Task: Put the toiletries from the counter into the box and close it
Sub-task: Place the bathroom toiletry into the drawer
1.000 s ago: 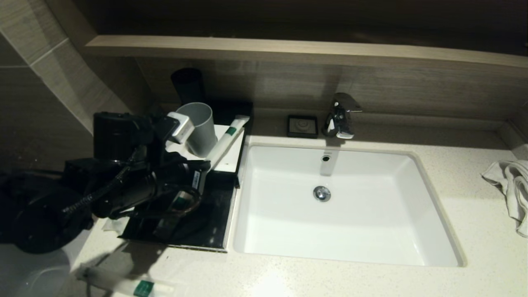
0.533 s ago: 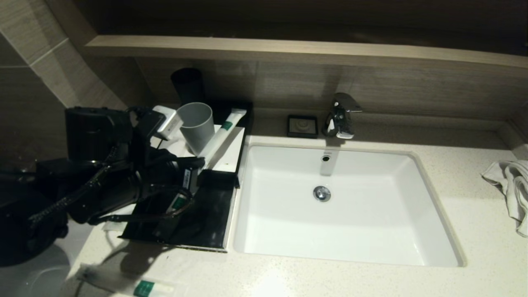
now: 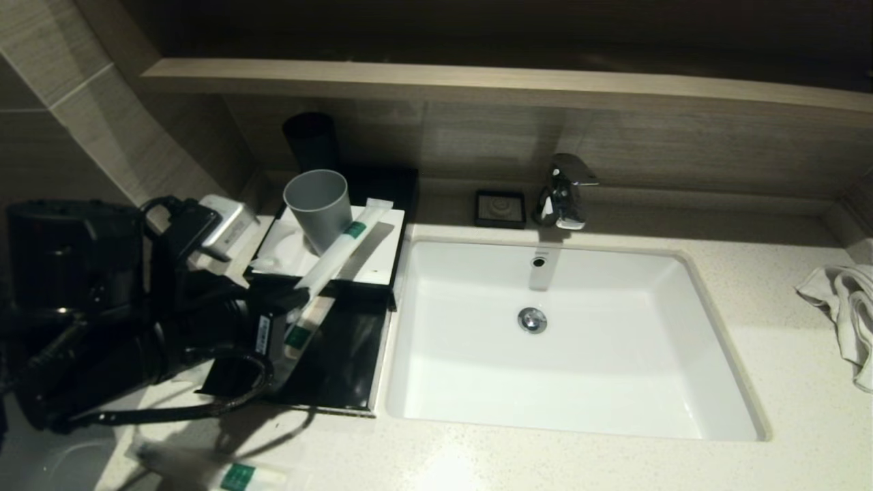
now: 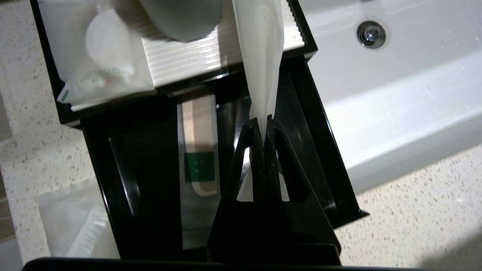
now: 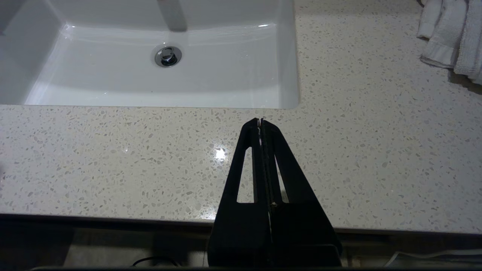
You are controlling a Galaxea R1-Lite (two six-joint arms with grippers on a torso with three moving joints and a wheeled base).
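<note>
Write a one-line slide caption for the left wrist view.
Left tool shut on a packet above the box's open drawer.

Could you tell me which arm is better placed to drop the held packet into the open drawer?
Left. The left gripper is shut on the packet right above the open drawer; the right gripper is parked, shut, over the counter in front of the sink.

Head view high over sink [image 3: 573,341], wrist views close, sharing it
</note>
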